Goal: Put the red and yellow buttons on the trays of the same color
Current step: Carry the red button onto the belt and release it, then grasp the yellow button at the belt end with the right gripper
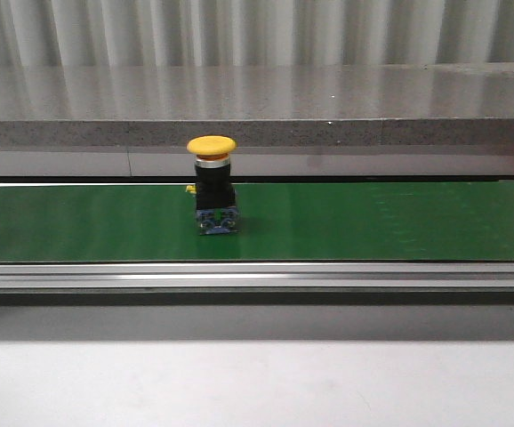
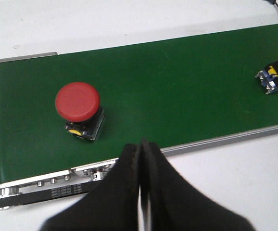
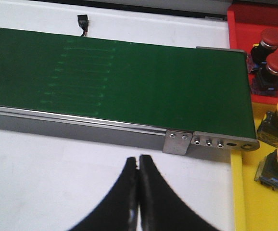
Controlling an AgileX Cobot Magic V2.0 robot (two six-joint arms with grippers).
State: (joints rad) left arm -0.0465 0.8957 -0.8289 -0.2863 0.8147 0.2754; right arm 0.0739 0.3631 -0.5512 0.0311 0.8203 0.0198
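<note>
Front view: a yellow button (image 1: 211,182) is standing upright on the green conveyor belt (image 1: 373,222), mushroom cap up, a little left of centre. It is sitting there, I judge, because the belt is carrying it toward the sorting end. No arm is showing in this view.

Left wrist view: the left tool (image 2: 140,159) is hanging over the near rail of the belt with its fingers pressed together — nothing between them, touching nothing. A red button (image 2: 79,108) is resting upright on the belt just beyond the fingertips, near the belt's end. The yellow button (image 2: 277,77) is peeking in at the far edge, well apart from the red one.

Right wrist view: the right tool (image 3: 138,166) is also closed tight and empty, hovering over the white tabletop (image 3: 57,168) just short of the belt's rail. Beside the belt's end, the red tray (image 3: 240,21) is holding two red buttons and the yellow tray (image 3: 247,202) two yellow ones — colours matched, so part of the sorting looks done.
</note>
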